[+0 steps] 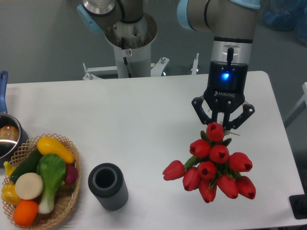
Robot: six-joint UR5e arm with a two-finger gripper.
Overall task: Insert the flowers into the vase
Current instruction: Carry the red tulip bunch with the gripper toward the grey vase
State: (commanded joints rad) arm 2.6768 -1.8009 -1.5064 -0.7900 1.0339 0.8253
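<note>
The flowers (214,165), a bunch of red tulips with green leaves, are at the right of the white table, blooms towards the camera. Their stems run up behind the top bloom and are mostly hidden. My gripper (222,125) points down at a slant, with the bunch beyond its fingertips. Its fingers converge on the stem end, so it is shut on the flowers. I cannot tell whether the blooms rest on the table or hang just above it. The vase (108,186), a short dark grey ribbed cylinder, stands upright and empty near the front edge, well to the left of the flowers.
A wicker basket (72,201) with toy vegetables sits at the front left, close beside the vase. A metal pot (7,139) with a blue handle is at the left edge. The arm's base column (129,43) stands behind the table.
</note>
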